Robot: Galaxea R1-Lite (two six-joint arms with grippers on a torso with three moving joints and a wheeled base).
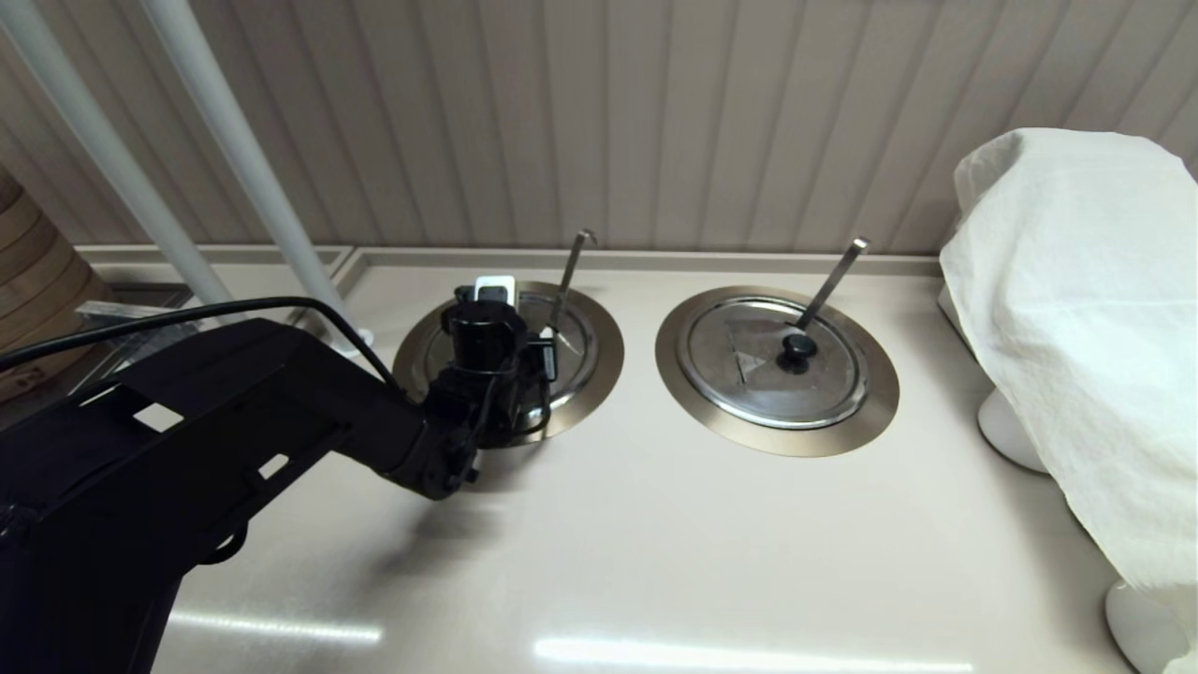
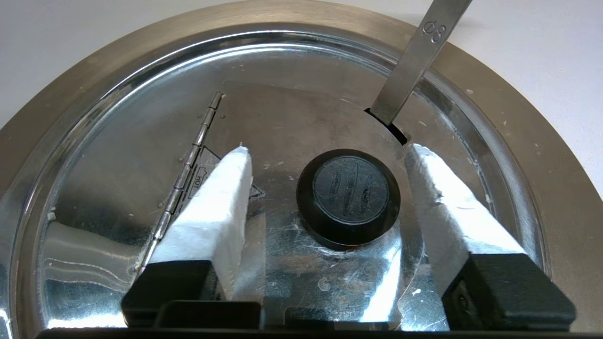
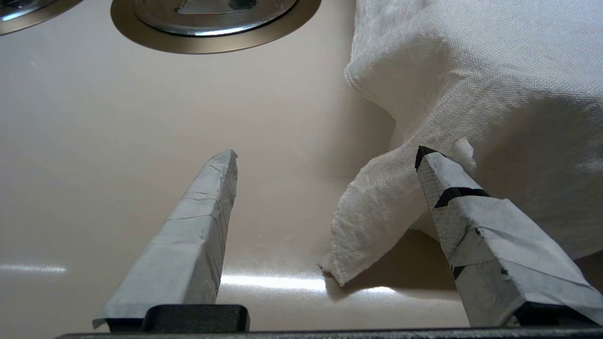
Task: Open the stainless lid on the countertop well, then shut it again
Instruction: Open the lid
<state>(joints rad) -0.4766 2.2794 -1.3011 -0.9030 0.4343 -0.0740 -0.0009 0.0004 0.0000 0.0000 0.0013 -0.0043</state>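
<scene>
The stainless lid (image 2: 292, 117) lies flat and closed in the countertop well, whose bronze rim ring (image 2: 556, 179) surrounds it. A hinge line (image 2: 188, 160) crosses the lid, and the thin utensil handle (image 2: 414, 61) rises through its edge notch. My left gripper (image 2: 328, 149) hangs just above the lid, open, with one white-wrapped finger on each side of the black knob (image 2: 348, 195), not touching it. In the head view the left wrist (image 1: 487, 351) covers most of this lid (image 1: 576, 342); the hook-tipped handle (image 1: 569, 271) shows behind it. My right gripper (image 3: 327, 154) is open and empty over the counter.
The twin lid (image 1: 777, 360) with its flat square-tipped handle (image 1: 833, 281) sits in the ring to the right. A white cloth (image 1: 1086, 328) drapes over objects at the right edge, close to my right gripper. Two white poles (image 1: 234, 140) and the panelled wall stand behind.
</scene>
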